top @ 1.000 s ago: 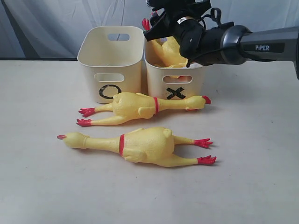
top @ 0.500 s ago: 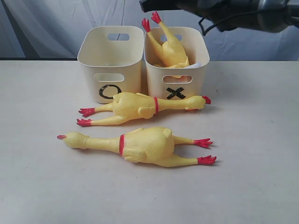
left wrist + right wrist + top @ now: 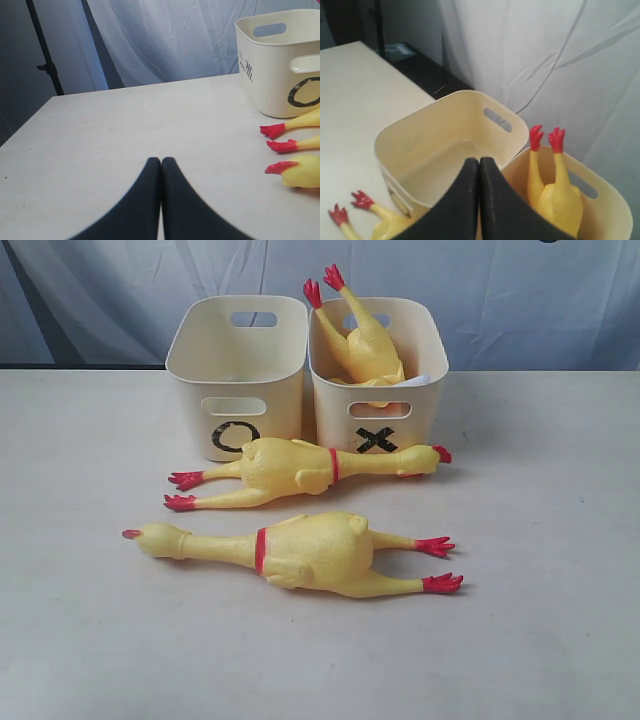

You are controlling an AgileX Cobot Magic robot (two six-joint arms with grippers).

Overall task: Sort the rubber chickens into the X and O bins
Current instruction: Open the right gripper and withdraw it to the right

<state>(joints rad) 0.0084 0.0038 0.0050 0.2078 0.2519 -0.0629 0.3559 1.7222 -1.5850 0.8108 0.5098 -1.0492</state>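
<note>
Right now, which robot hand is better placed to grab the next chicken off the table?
Probably the left hand. It sits low over the table, with the head of the big chicken and the feet of the smaller chicken close beside it. The right hand is up over the O bin and X bin.

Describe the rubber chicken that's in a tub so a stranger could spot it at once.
At the back of the table stand two cream tubs, an O tub and an X tub. The chicken stands in the X tub, red feet above the rim. The near chicken and the middle chicken lie flat in front.
</note>
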